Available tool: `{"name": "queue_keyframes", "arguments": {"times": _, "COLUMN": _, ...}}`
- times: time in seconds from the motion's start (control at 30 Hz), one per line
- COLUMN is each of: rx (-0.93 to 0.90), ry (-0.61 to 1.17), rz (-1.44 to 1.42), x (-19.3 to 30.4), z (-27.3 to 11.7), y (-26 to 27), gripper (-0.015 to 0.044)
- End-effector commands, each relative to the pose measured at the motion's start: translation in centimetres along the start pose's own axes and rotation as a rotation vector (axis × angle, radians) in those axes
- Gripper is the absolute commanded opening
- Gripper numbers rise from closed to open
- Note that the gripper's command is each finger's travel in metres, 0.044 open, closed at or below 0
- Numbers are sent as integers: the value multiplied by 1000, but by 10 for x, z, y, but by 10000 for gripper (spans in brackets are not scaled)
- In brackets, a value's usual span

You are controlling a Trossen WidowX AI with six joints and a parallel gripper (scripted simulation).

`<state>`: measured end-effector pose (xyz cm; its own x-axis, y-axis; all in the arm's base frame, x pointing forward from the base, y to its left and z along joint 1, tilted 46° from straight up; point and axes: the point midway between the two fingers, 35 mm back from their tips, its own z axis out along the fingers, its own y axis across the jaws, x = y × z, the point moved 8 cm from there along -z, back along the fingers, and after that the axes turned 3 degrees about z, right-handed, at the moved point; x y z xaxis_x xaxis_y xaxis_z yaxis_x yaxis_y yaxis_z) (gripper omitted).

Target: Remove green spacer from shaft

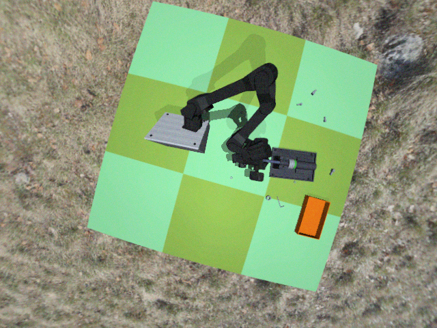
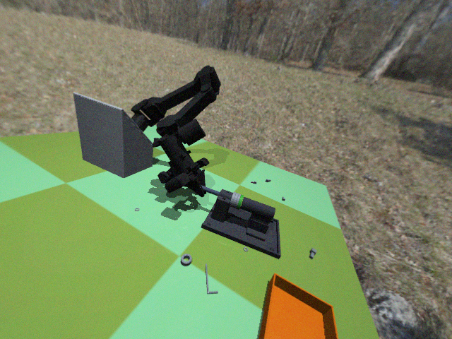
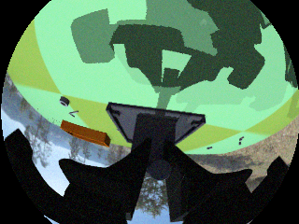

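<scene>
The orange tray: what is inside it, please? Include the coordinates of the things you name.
In the top view, only the bare floor of the orange tray (image 1: 313,216) (image 2: 297,313) shows. In the wrist view, its near wall hides the inside.

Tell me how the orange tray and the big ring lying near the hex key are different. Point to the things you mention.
The orange tray (image 1: 300,216) (image 2: 269,292) is a bright orange, while the ring (image 1: 268,199) (image 2: 182,264) is grey. The tray is a rectangular box with raised walls; the ring is round with a hole through it. The tray is also far larger than the ring. Both sit apart from the dark fixture.
</scene>
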<state>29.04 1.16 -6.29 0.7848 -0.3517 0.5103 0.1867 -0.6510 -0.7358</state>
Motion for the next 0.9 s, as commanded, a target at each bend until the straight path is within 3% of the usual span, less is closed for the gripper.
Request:
{"name": "queue_keyframes", "arguments": {"times": 0.0, "rx": 4, "ry": -1, "rz": -4, "x": -1, "z": 0, "y": 0, "gripper": 0}}
{"name": "queue_keyframes", "arguments": {"times": 0.87, "rx": 4, "ry": -1, "rz": -4, "x": -2, "z": -2, "y": 0, "gripper": 0}}
